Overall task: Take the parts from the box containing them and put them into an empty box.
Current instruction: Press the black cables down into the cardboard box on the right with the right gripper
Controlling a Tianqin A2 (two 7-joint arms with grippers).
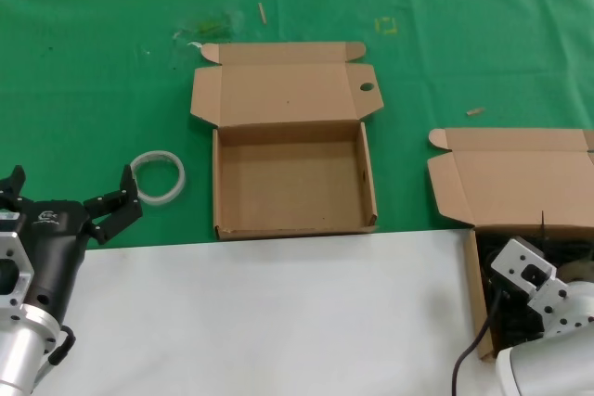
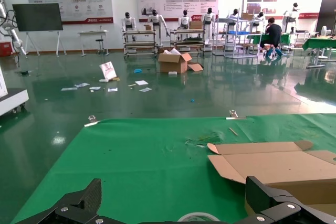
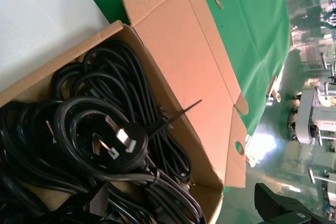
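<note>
- Cords [image 3: 105,140] fill the box on the robot's right [image 1: 478,296], a black tangle of looped bundles. The uppermost coil lies with its plug face up and the prongs showing.
- That box sits at the near right edge of the table, half over the white surface, with its lid [image 1: 520,183] laid back onto the green cloth [image 1: 111,90].
- The right gripper [image 1: 531,277] hangs directly over this box, and its wrist camera looks at a slant into the cords. It is open and has hold of nothing.
- The top coil looks more round than long, so its long axis is hard to call. A stiff tie tail sticks out of it towards the lid.
- The empty box [image 1: 215,194] stands in the middle of the table, lid folded back, nothing inside. It lies to the robot's left of the full one, with a strip of green cloth between them.
- By my reckoning the right arm is far the nearer to the cords. Once it has a bundle, it has to lift it clear of the wall and carry it leftwards.
- The left gripper [image 1: 74,190] waits low at the near left, spread wide and holding nothing, just beside a white tape ring [image 1: 158,176] and well apart from the cords.
</note>
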